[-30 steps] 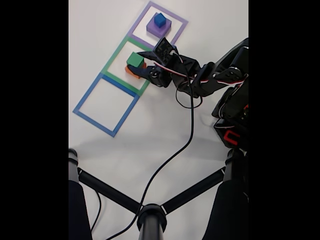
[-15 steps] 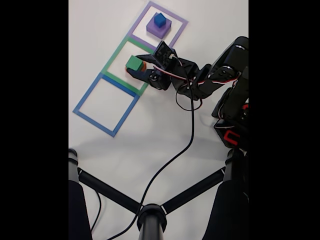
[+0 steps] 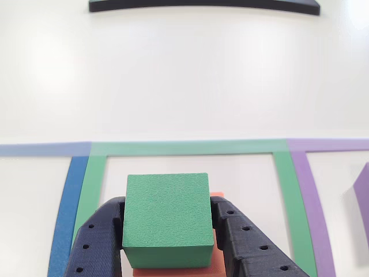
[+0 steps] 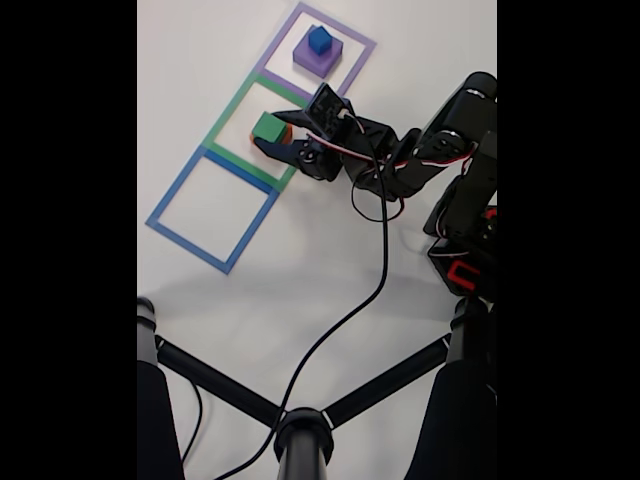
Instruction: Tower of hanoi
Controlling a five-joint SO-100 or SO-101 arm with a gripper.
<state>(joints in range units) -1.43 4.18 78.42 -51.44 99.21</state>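
Observation:
The green cube (image 3: 167, 210) rests on the orange cube (image 3: 173, 270), inside the green square outline (image 3: 184, 148). My gripper (image 3: 167, 203) is shut on the green cube, with a dark finger pressed against each side. In the fixed view the gripper (image 4: 280, 133) reaches in from the right to the green cube (image 4: 267, 126), and a sliver of the orange cube (image 4: 287, 131) shows beneath. The small dark blue cube (image 4: 319, 40) sits on the purple cube (image 4: 318, 60) in the purple outline (image 4: 357, 62). An edge of the purple cube (image 3: 363, 190) shows at the right of the other view.
The blue square outline (image 4: 185, 185) lies left of the green one with nothing inside. A black strip (image 3: 202, 6) runs along the far table edge. A black cable (image 4: 380, 270) trails from the arm to a black stand (image 4: 300, 430) at the front.
The gripper has lowered the green cube onto the orange cube. The arm has stretched slightly forward and down.

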